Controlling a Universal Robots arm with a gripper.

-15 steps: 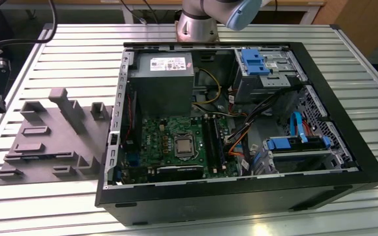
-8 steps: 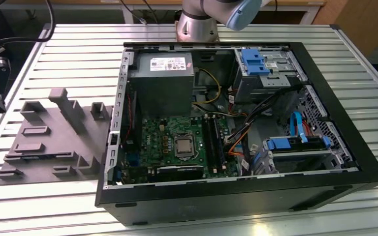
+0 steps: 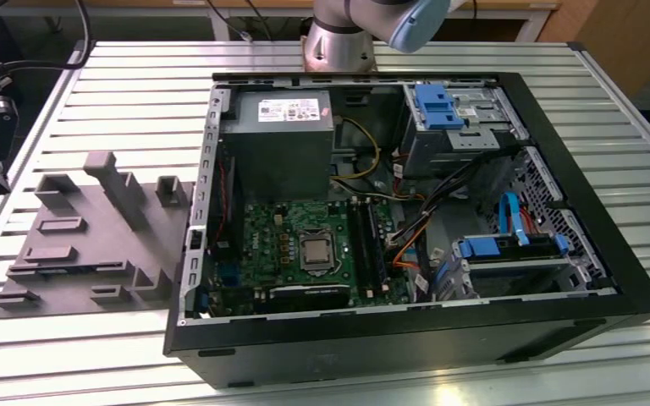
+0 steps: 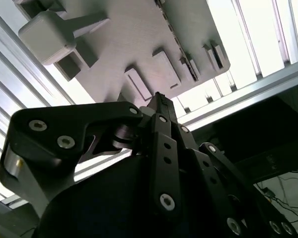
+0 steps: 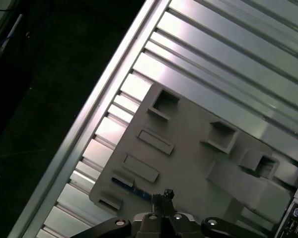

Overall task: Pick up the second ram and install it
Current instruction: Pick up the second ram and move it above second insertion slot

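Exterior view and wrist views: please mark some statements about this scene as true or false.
1. The computer case lies open on the slatted table. True.
2. The grey fixture is at the exterior view's right of the case. False: it is at its left.
3. A cooler covers the processor. False: it shows bare.
4. In the first wrist view the gripper is over the fixture, close to the second ram, a slim dark stick. True.

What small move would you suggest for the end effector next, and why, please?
Probably lower and align the end effector over the second ram, I'd judge: in the first wrist view it hangs above the grey fixture, near the dark stick lying in its holder, apparently not touching it.
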